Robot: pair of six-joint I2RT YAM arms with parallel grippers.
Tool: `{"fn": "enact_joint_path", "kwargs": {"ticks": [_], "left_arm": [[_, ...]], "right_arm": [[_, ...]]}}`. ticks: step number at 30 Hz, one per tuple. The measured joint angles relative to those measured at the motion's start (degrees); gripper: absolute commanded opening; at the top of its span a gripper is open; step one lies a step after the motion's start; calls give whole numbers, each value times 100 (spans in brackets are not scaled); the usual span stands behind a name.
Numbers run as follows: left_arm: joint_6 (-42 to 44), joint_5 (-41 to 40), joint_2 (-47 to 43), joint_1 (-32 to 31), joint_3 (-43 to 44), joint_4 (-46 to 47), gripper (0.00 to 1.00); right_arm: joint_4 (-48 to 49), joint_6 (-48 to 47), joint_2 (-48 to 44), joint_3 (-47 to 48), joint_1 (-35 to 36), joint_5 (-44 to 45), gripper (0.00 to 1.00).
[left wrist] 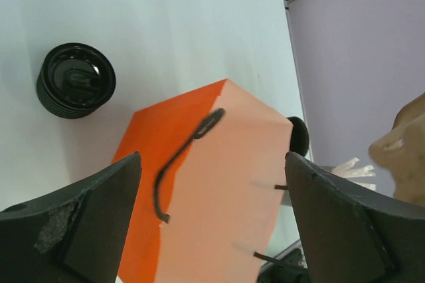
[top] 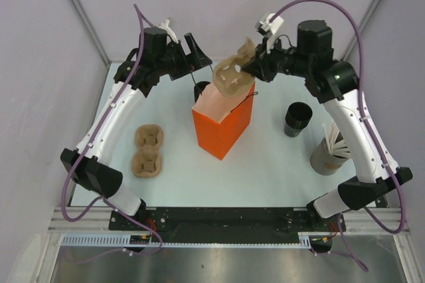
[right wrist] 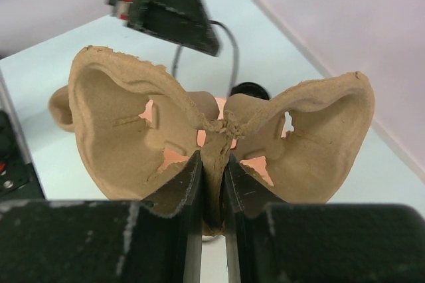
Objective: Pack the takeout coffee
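Nearest you, on the table's left side, a spare pulp tray (top: 147, 151) lies flat. On the right stands a grey tub (top: 324, 161) holding white sticks (top: 336, 139). Just beyond the tub is a second black cup (top: 298, 118), and you cannot tell whether it has a lid. In the middle, an orange paper bag (top: 222, 123) with thin dark handles stands upright. Its inside is hidden from view. Your right gripper (right wrist: 212, 170) is pinched tight on the centre ridge of a pulp cup tray (right wrist: 133, 137), holding it in the air over the bag's far top edge. The takeout coffee (left wrist: 75, 80), a black cup with its lid on, sits on the table just beyond the bag's far left corner, and nothing touches it. Farthest away, your left gripper (left wrist: 212, 163) hangs above that end, jaws spread wide and gripping nothing.
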Motion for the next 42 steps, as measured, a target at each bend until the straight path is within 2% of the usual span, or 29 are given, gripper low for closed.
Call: {"fn": "enact_joint_path", "kwargs": {"ticks": [5,12,19,21,30,37,42], "left_arm": [[127,2,-52,74,-348,313,92],[229,140,-92,74,-627,702,87],[280,188,-170,74,-835,1003,71],[308,188,-188,74,-905,1073,70],[356,188,-192,79,-1113,1213,53],[391,160,-214,83,-1226,1342,36],[400,122,-260,83,-1335,1410,29]], "right_arm": [[-57,0,424,92,586,63,16],[-199,-7,866,81,866,238,15],[-262,-94,929,-4,946,496,15],[-264,-120,984,-4,955,518,14],[-638,-313,1598,15,1106,715,13],[-905,-439,1611,17,1257,1014,13],[-1038,-479,1611,17,1325,1222,13]]}}
